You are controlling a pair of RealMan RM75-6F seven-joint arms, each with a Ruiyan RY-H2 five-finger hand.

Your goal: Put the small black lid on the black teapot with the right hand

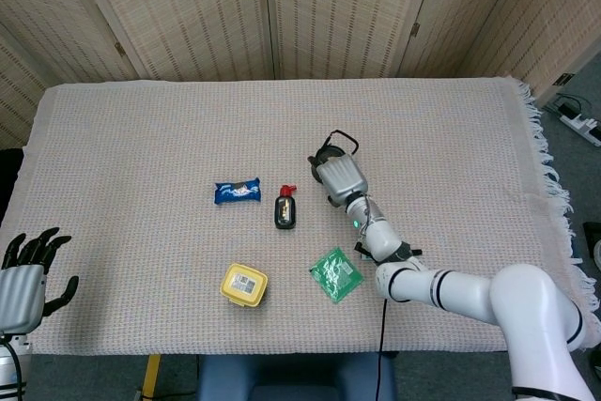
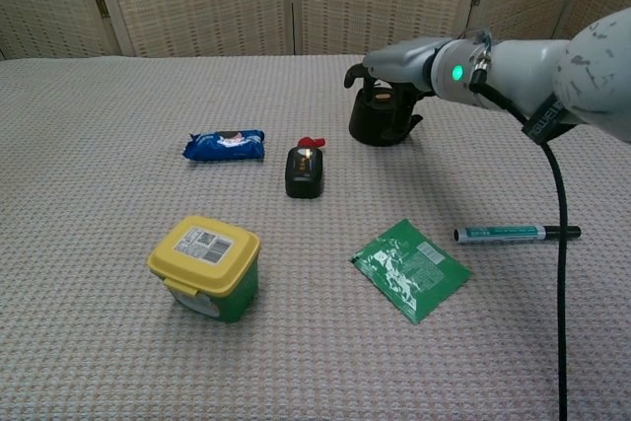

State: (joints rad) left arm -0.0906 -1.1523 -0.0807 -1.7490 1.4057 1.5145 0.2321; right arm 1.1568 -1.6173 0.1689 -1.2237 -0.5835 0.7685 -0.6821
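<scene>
The black teapot (image 2: 380,125) stands on the cloth at centre right, its wire handle upright; the head view shows only its far part (image 1: 325,151) behind my hand. A small dark lid (image 2: 383,98) appears to sit in its top opening. My right hand (image 2: 409,56) hovers just above and on the near side of the pot, fingers apart and curved down, with nothing in it. Its grey back (image 1: 341,179) faces the head camera. My left hand (image 1: 26,279) hangs at the table's near left edge, fingers spread and empty.
Left of the teapot lie a small black bottle with a red cap (image 2: 304,171) and a blue snack packet (image 2: 224,145). Nearer me are a yellow-lidded tub (image 2: 205,265), a green sachet (image 2: 409,268) and a marker pen (image 2: 518,234).
</scene>
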